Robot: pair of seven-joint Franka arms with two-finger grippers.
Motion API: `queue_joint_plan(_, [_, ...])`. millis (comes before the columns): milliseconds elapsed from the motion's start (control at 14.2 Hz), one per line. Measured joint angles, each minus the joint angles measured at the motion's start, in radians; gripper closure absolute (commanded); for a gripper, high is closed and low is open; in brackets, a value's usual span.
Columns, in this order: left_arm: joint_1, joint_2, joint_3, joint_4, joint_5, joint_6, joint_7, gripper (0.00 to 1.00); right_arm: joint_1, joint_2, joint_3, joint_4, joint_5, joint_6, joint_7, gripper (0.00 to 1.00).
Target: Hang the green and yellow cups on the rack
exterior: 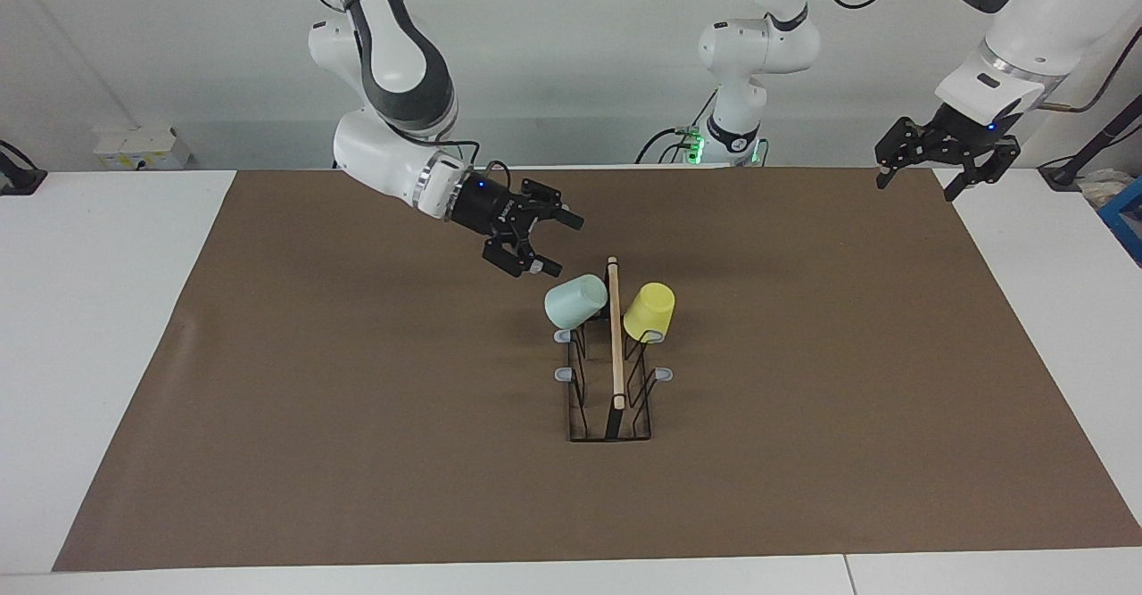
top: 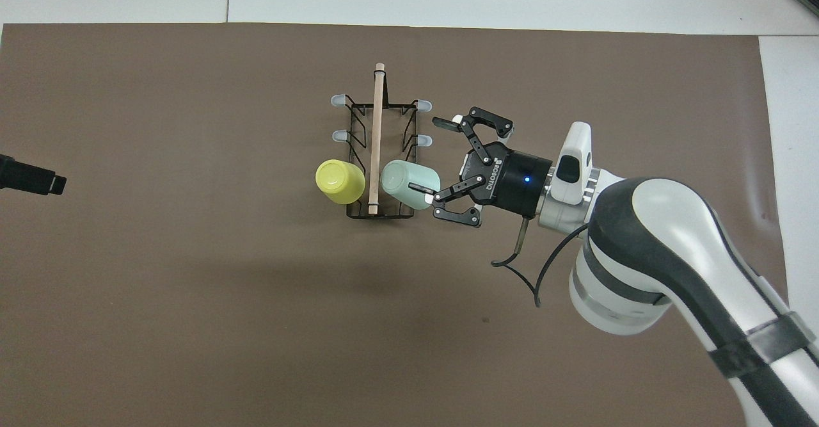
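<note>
The rack [exterior: 616, 345] stands mid-table on the brown mat, its wooden bar pointing away from the robots; it also shows in the overhead view [top: 377, 139]. The green cup [exterior: 575, 301] [top: 406, 182] hangs tilted on the prong nearest the robots, toward the right arm's end. The yellow cup [exterior: 649, 311] [top: 339, 180] hangs on the matching prong toward the left arm's end. My right gripper [exterior: 564, 243] [top: 427, 155] is open and empty, in the air just beside the green cup, not touching it. My left gripper [exterior: 919, 186] waits open, raised over the mat's corner by its base.
The brown mat [exterior: 312, 399] covers most of the white table. The rack's other prongs, with grey pads [top: 337, 100], hold nothing. In the overhead view only the left gripper's tip [top: 32, 178] shows at the edge.
</note>
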Motion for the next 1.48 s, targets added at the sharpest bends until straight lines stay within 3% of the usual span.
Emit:
queue_joint_plan(141, [0.000, 0.000, 0.000, 0.000, 0.000, 0.000, 0.000, 0.00, -0.027, -0.036, -0.001, 0.028, -0.182, -0.028, 0.167, 0.00])
queue_joint_plan(281, [0.000, 0.000, 0.000, 0.000, 0.000, 0.000, 0.000, 0.00, -0.068, -0.074, -0.007, 0.037, -0.347, -0.139, 0.295, 0.00])
queue_joint_plan(633, [0.000, 0.000, -0.002, 0.000, 0.000, 0.000, 0.000, 0.00, -0.131, -0.128, -0.090, 0.044, -0.635, -0.433, 0.418, 0.00])
queue_joint_plan(1126, [-0.001, -0.002, -0.010, 0.004, 0.000, 0.004, -0.011, 0.00, -0.114, -0.139, -0.075, 0.120, -1.150, -0.562, 0.835, 0.00])
queue_joint_plan(1478, [-0.001, -0.003, -0.030, 0.017, 0.000, 0.005, -0.083, 0.00, -0.117, -0.140, -0.092, 0.129, -1.325, -0.638, 1.310, 0.00])
